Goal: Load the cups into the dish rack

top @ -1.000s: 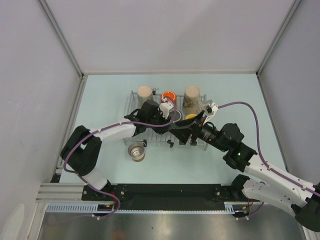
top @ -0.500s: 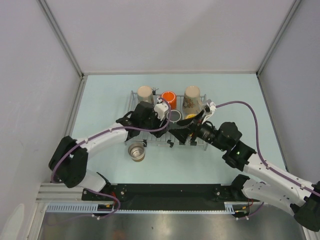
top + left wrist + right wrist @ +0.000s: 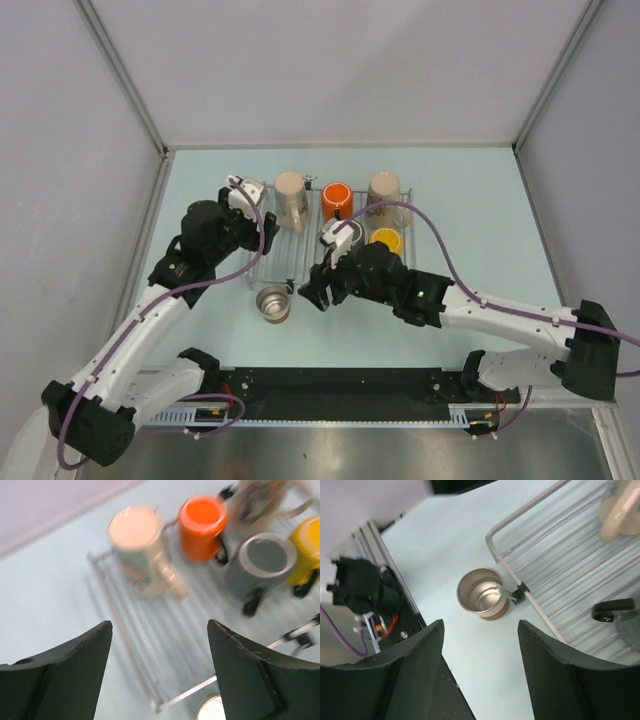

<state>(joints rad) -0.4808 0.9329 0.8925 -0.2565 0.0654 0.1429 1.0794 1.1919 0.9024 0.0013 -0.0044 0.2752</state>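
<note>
Entry: cup loading, one item outstanding.

- Dish rack [image 3: 165, 635]: flat on the table [image 3: 210, 180]. It carried five mugs: one beige mug [image 3: 137, 540], an orange mug [image 3: 200, 525], a second beige mug [image 3: 383, 190], a dark grey mug [image 3: 262, 560] and a yellow mug [image 3: 307, 545].
- Steel cup [image 3: 482, 599]: upright and mouth up on the table, just beside the rack's near left corner and not in it.
- Left jaws: spread wide and empty, above the rack's left end.
- Right jaws: spread and empty, hanging to the right of the steel cup without touching it.

Hazards, as judged:
- The cup is smooth and has no handle, so a shallow or off-centre pinch could let it slip or tip.
- The cup stood close to a black rack clip [image 3: 520, 592], so a descending finger might strike the wire.
- The two arms worked close together and could foul each other.
</note>
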